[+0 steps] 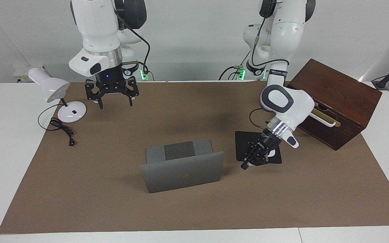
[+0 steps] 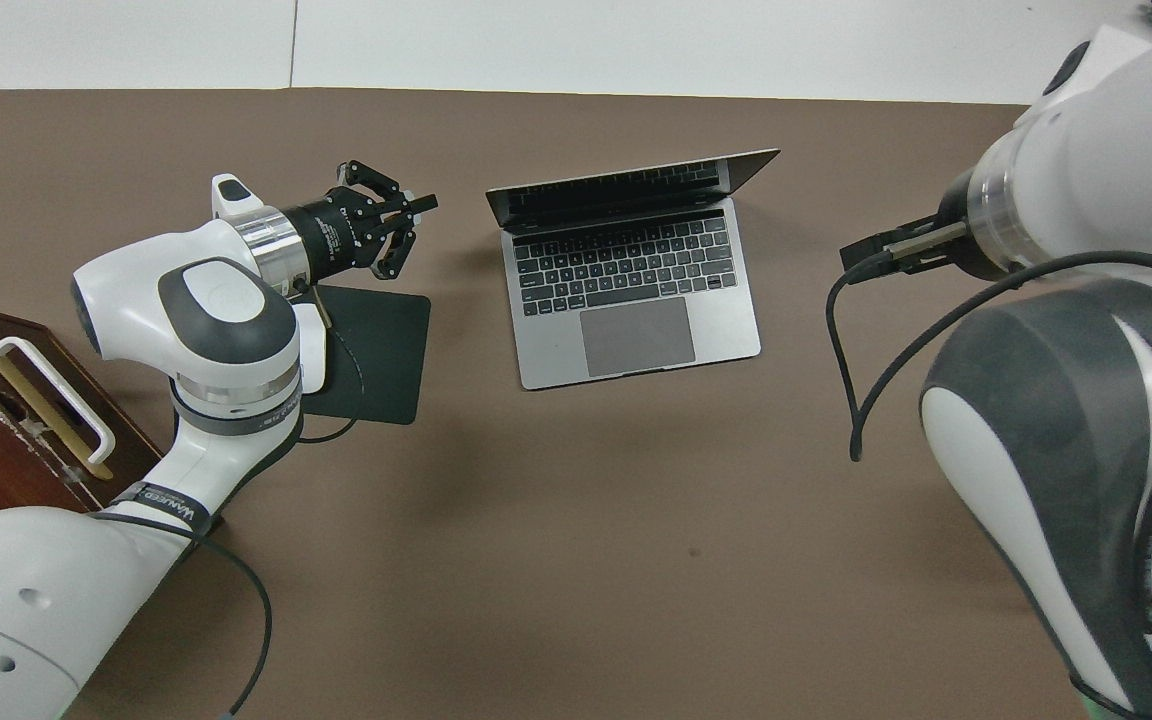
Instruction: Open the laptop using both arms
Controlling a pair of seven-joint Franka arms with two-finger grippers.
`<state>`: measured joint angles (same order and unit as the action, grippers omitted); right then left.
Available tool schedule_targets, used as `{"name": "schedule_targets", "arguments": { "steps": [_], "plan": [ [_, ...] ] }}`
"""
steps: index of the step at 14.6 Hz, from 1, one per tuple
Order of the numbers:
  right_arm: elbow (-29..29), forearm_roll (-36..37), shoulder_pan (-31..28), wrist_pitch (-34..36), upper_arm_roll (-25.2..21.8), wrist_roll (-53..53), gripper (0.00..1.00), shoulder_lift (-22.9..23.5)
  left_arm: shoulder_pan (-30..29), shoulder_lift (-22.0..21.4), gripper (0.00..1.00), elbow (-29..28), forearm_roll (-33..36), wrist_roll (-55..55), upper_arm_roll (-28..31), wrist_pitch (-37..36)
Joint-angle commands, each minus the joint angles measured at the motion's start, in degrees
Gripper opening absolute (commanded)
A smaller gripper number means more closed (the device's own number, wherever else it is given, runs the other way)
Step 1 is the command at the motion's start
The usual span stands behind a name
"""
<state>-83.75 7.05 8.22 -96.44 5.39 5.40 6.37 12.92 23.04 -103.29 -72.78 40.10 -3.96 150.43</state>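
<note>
Covering most of the white table (image 1: 5, 162) is one brown mat (image 1: 113, 209), w/ everything on or over it. Two white arms come next: left arm (image 1: 284, 104) reaches down twd the mat's middle, right arm (image 1: 96, 40) hangs near the mat's robot-side edge. One dark wooden box (image 1: 336, 98) w/ a white handle sits at the mat's corner by the left arm's base. One laptop (image 1: 184, 165), thin silver-grey, stands open mid-mat, lid raised steeply, dark logo on lid, grey deck (image 2: 636, 310) w/ dark keys and trackpad facing the robots. One white desk lamp (image 1: 56, 96) at the right arm's end, near the robot-side edge. One black mouse pad (image 1: 243, 141) beside the laptop. Left gripper (image 1: 245, 166) over the pad's edge, tips pressed together, holding nothing. Right gripper (image 1: 114, 104) up in the air, fingers spread, empty.
</note>
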Motion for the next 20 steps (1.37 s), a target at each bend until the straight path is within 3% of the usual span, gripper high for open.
{"name": "schedule_targets", "arguments": {
  "steps": [1,5,12,16,20],
  "plan": [
    [-1.2,-1.8,-2.1,1.1,0.5,2.6,1.0,-1.4,-3.1,1.0,0.0,2.8,12.3,0.5,0.3,-0.6],
    [-1.3,-5.7,-4.9,2.2,0.3,3.2,1.0,-2.7,-7.4,0.8,0.0,5.5,26.6,0.1,0.4,-5.0],
    [-1.3,-6.3,-8.1,7.1,0.4,3.1,1.0,-3.8,-8.9,0.3,0.0,14.6,54.1,-0.1,4.4,-25.2],
    [-1.4,-6.3,-10.2,8.2,0.4,3.1,1.0,-3.8,-9.8,-4.0,0.0,15.4,66.0,-4.1,5.5,-36.6],
    [-1.5,-6.3,-12.4,8.5,0.5,2.3,1.0,-3.9,-11.9,-9.7,0.0,15.1,67.4,-11.9,6.3,-47.8]
  ]
}}
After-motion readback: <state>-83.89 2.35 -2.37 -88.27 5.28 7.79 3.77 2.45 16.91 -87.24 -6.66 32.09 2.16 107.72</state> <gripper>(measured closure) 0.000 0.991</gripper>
